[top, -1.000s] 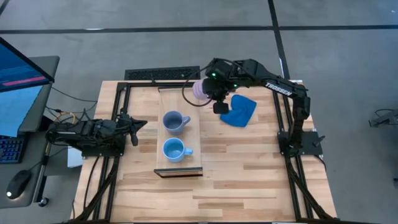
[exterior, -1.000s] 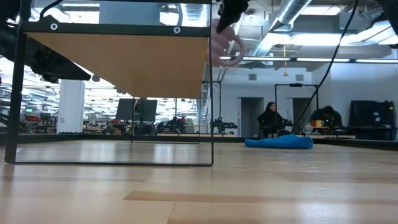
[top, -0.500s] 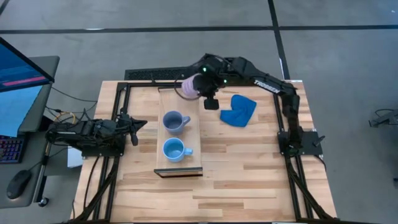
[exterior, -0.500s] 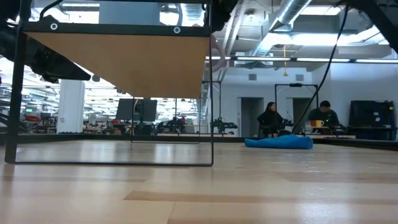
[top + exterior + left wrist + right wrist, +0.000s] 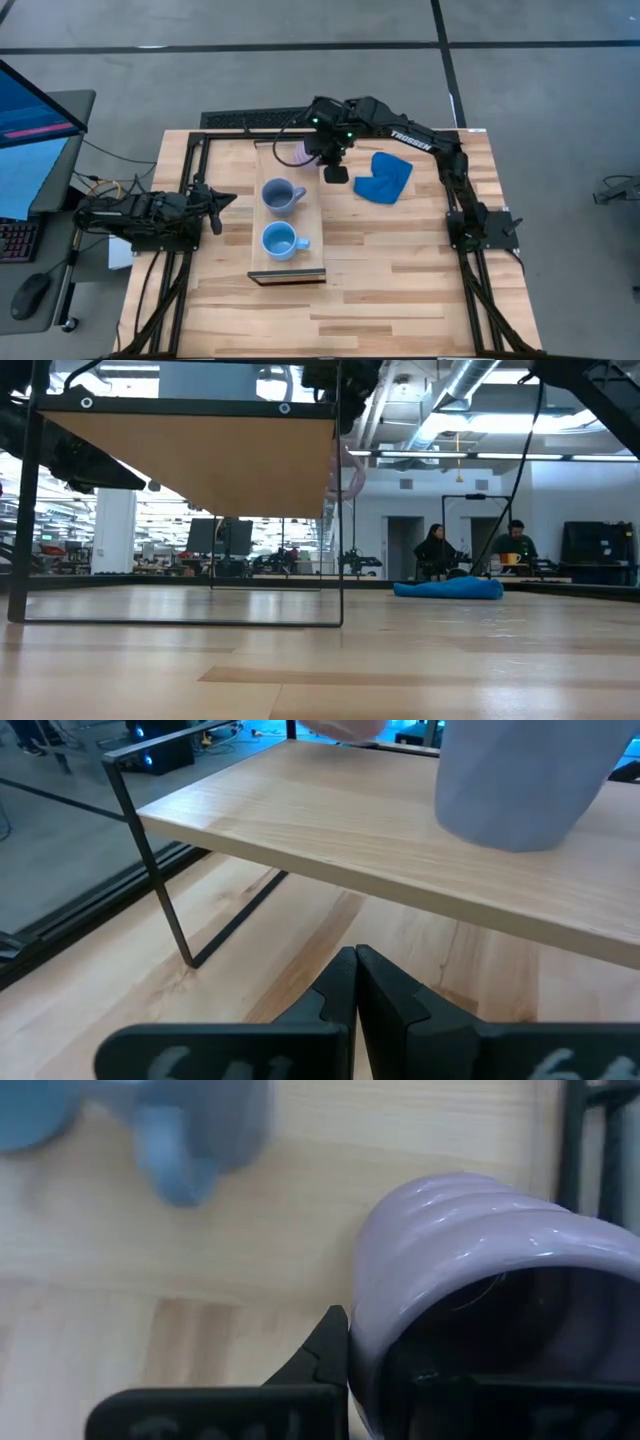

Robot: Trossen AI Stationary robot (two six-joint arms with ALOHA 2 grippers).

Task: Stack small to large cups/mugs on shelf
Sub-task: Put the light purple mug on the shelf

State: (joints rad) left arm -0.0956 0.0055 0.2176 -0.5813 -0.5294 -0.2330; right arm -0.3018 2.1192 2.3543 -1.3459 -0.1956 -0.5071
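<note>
1. The right hand (image 5: 312, 148) is up over the far end of the shelf (image 5: 288, 212), clamped on the rim of the lilac mug (image 5: 293, 152). In the right wrist view one dark finger sits outside the wall and the other inside the mouth. The mug is glossy ceramic with rounded ridges around the body, and it's tipped on its side in the air, not touching the board.
2. The shelf is a long narrow slab of pale smooth wood with a dark edge at the near short end, raised on thin black metal legs. It's noticeably lighter than the butcher-block worktop (image 5: 400, 270) with its strips of grain.
3. Two more mugs stand upright on the shelf: the slate-blue mug (image 5: 280, 195) in the middle, the sky-blue mug (image 5: 279, 240) closer to the dark end. Both are small, round and handled.
4. A bright blue cloth (image 5: 384, 176) lies crumpled on the worktop just right of the shelf.
5. The left hand (image 5: 214, 203) is parked low beside the shelf's left side, fingers pressed together, holding nothing.
</note>
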